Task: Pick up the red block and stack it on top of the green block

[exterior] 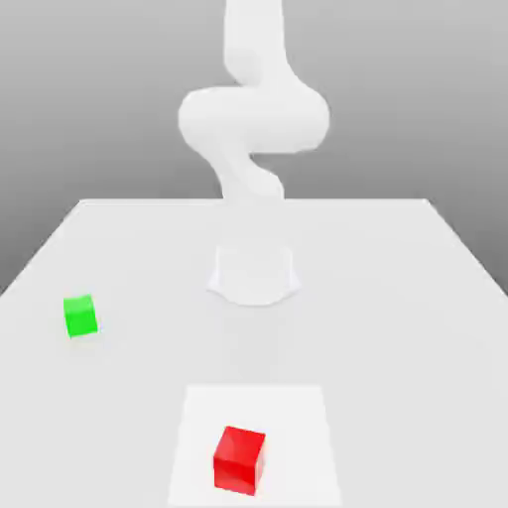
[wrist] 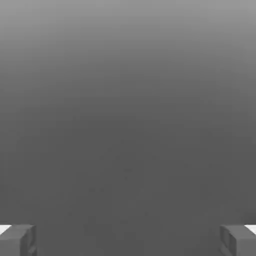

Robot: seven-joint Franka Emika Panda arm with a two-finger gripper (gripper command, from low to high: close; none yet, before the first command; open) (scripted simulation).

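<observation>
**A:** Panel one, exterior view. What does the figure mark as the likely failures from this pose?

**B:** Three, all judgements. First, the arm (exterior: 253, 119) stands folded above its base (exterior: 254, 273), so the reach to the red block (exterior: 239, 458) is long; a descent slightly off centre would let one finger land on the cube's top face or nudge it aside. Second, the red block appears turned a little against the table's (exterior: 417, 298) edges, so jaws not aligned with a pair of its faces could twist it as they close. Third, the green block (exterior: 80, 316) looks slightly smaller than the red one, so a placement off its middle could leave the red cube overhanging and let it tip.

**A:** And the tool's state?

**B:** Panel two, hand view. The gripper (wrist: 128, 240) is released: its two fingertips (wrist: 17, 240) sit far apart at opposite edges of the frame, with nothing between them. It grasps nothing.

**A:** Where do the task's things lie relative to it?

**B:** Both cubes are well apart from the gripper. Neither appears between or ahead of the fingers in the hand view, which faces a plain grey field. In the exterior view the red block rests on a paler square patch (exterior: 298, 417) of table, on the near side of the base and well apart from it. The green block rests well apart from the red one, toward the exterior view's left and closer to the base. Neither is touched; pickup is not yet begun.
</observation>
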